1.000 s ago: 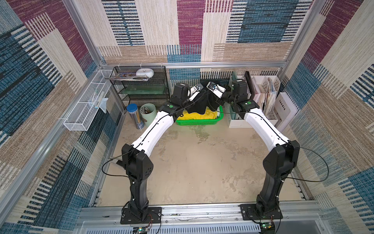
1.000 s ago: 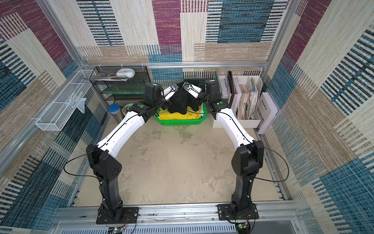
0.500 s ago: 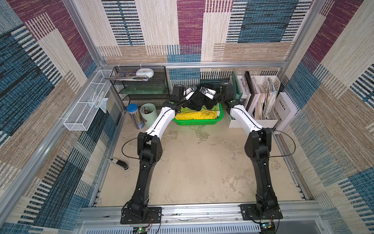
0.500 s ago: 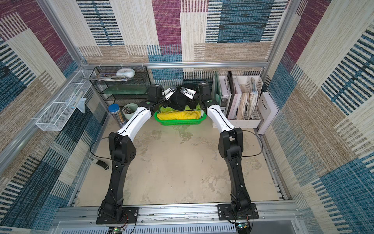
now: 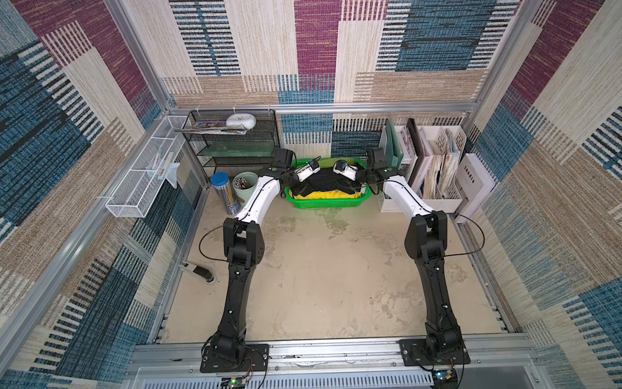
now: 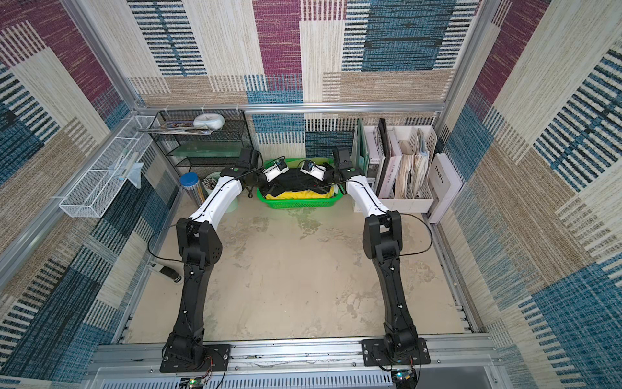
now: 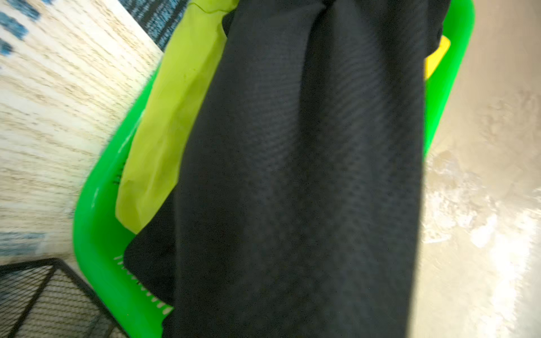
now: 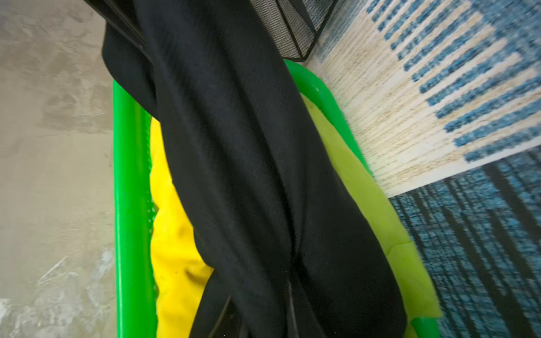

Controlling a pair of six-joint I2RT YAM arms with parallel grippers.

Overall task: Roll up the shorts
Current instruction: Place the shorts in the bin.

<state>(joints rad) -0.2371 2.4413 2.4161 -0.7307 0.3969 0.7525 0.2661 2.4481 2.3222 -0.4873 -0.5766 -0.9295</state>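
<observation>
Top view — shorts at left gripper

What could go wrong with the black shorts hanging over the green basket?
The shorts hang bunched right over the yellow cloth and lime-green cloth, so they might drag one out. One end droops across the green basket rim and could snag, tugging the basket along.

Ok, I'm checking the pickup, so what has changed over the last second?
The left pincer and right pincer came down over the green basket, lowering the shorts held between them. Both keep their grip. The basket and the yellow cloth in it stayed put.
</observation>
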